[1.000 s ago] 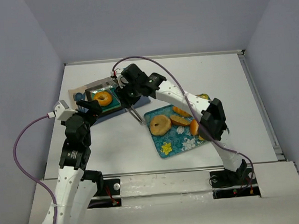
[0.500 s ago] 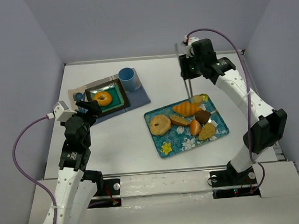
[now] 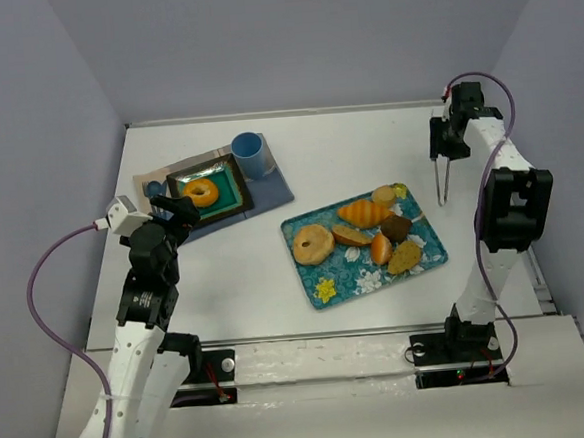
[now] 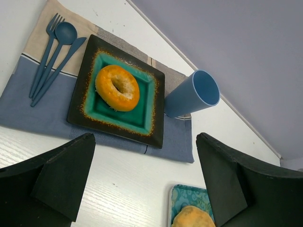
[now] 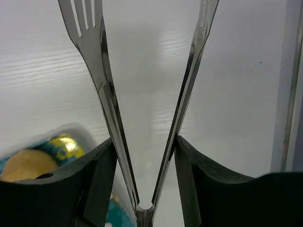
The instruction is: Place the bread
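Note:
The bread is a glossy orange-golden ring lying in the middle of the green plate with a dark rim, at the back left; it also shows in the left wrist view on that plate. My left gripper hovers just near-left of the plate, open and empty. My right gripper is at the far right of the table, holding metal tongs that point down at the bare table. In the right wrist view the gripper presses on the tongs, whose arms stand spread and hold nothing.
A blue cup stands to the right of the plate on a blue-grey placemat, with blue cutlery to the plate's left. A patterned teal tray at centre right holds a pale bagel, a ridged roll and other pastries.
My right arm has swung with the tongs from over the plate across to the far right of the table. The bread stays on the plate. The left arm has not moved.

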Controlling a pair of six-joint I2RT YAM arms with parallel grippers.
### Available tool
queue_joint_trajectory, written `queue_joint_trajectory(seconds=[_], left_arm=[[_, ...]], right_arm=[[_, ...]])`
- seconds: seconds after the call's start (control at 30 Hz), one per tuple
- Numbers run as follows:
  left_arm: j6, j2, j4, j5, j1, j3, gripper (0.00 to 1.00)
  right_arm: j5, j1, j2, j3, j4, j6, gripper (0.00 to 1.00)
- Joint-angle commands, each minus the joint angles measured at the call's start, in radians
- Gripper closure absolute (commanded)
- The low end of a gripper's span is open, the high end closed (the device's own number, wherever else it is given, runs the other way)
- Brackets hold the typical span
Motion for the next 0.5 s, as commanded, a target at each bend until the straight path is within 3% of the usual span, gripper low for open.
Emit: queue_joint_trajectory(seconds=[0.0, 0.1, 0.17, 0.2, 0.23, 0.27, 0.33, 0.47], left_arm=[[0.007, 0.001, 0.031, -0.022, -0.002, 0.002, 0.01], [0.007, 0.004, 0.031, -0.026, 0.0, 0.0, 0.01], [0.01, 0.013, 0.032, -0.03, 0.0, 0.003, 0.01], [0.01, 0.016, 0.031, -0.03, 0.0, 0.003, 0.01], [0.01, 0.025, 0.029, -0.033, 0.0, 0.008, 0.01], [0.011, 0.029, 0.028, -0.033, 0.0, 0.008, 0.01], [0.011, 0.038, 0.023, -0.034, 0.0, 0.014, 0.01], [0.011, 0.056, 0.014, -0.043, 0.0, 0.025, 0.01]], right_arm=[[0.01, -0.048, 0.16, 0.159, -0.013, -0.034, 0.43], [0.065, -0.057, 0.239, 0.208, -0.037, -0.032, 0.39], [0.073, -0.069, 0.294, 0.232, -0.044, -0.014, 0.29], [0.071, -0.069, 0.295, 0.235, -0.044, -0.014, 0.29], [0.073, -0.069, 0.299, 0.236, -0.045, 0.0, 0.18], [0.068, -0.069, 0.296, 0.238, -0.044, 0.004, 0.15], [0.062, -0.069, 0.285, 0.241, -0.04, 0.014, 0.0], [0.091, -0.079, 0.181, 0.215, -0.034, 0.043, 0.0]])
